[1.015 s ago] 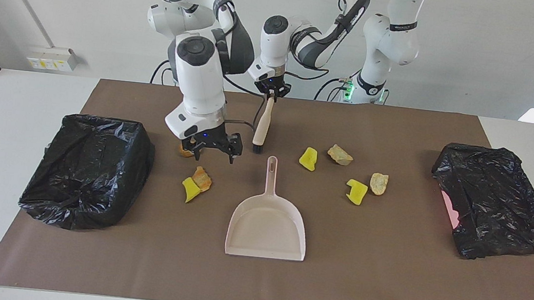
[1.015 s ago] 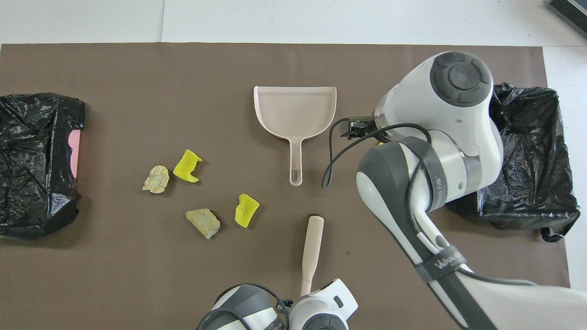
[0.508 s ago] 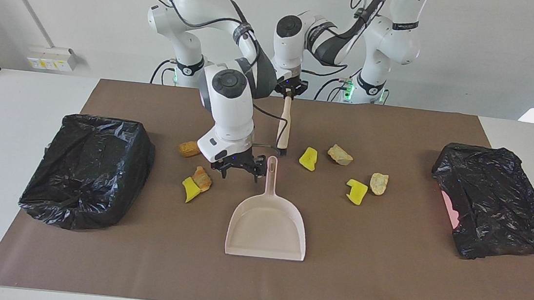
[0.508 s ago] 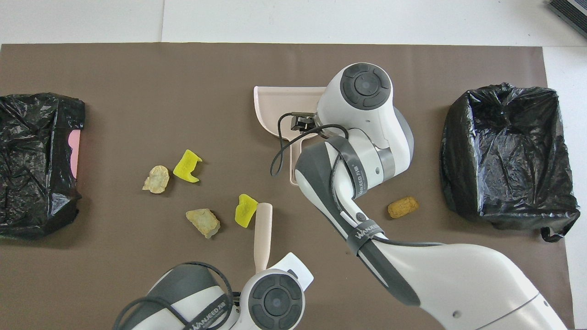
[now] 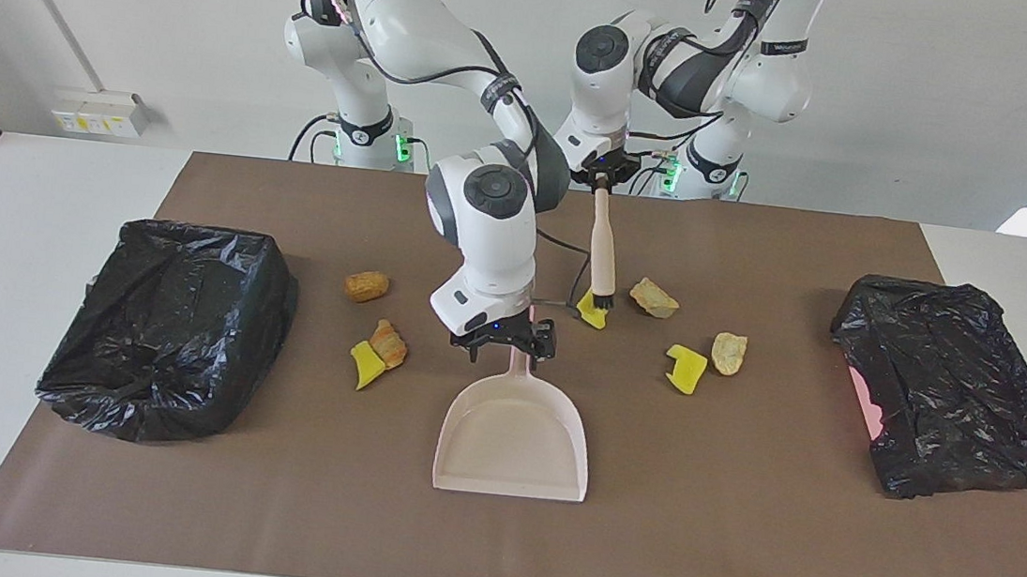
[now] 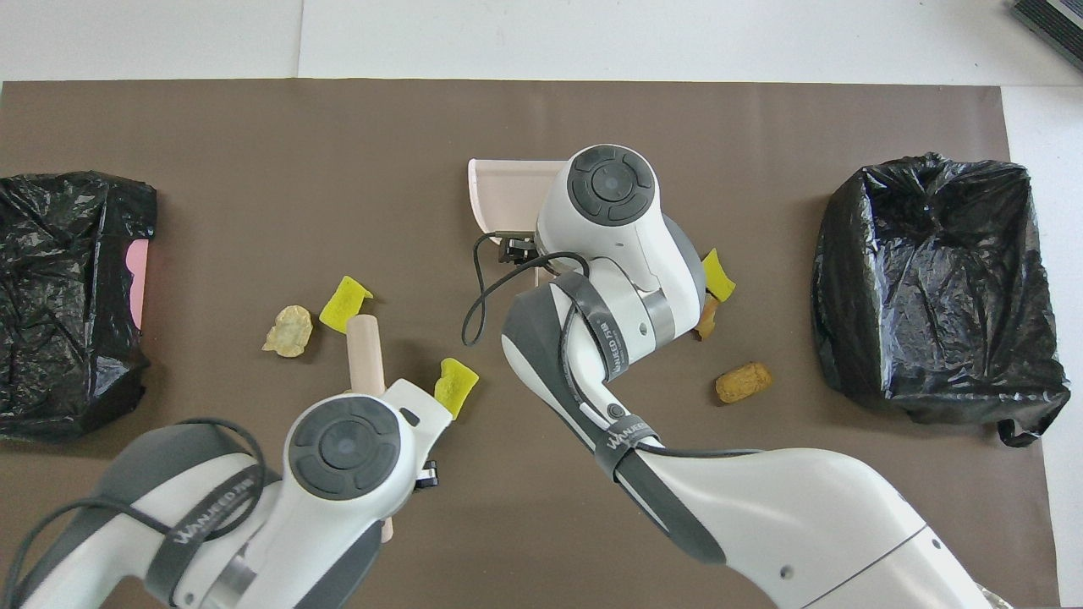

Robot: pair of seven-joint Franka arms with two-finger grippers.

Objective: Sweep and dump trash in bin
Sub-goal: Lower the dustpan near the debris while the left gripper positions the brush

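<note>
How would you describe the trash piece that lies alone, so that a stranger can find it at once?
Start at the open black bin at the right arm's end of the table. The orange-brown lump lies on the brown mat between that bin and the dustpan, nearer to the robots than the touching yellow and tan pair. It alone is rounded, loaf-like, and touches nothing.

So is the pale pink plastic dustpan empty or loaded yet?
Empty: the dustpan shows a bare tray, and trash lumps lie on the brown mat.

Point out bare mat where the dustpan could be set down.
Free: the mat strip past the dustpan mouth, farthest from the robots, between the two black bins. Crowded: beside the dustpan handle, where trash lies either way, with right gripper and brush there.
</note>
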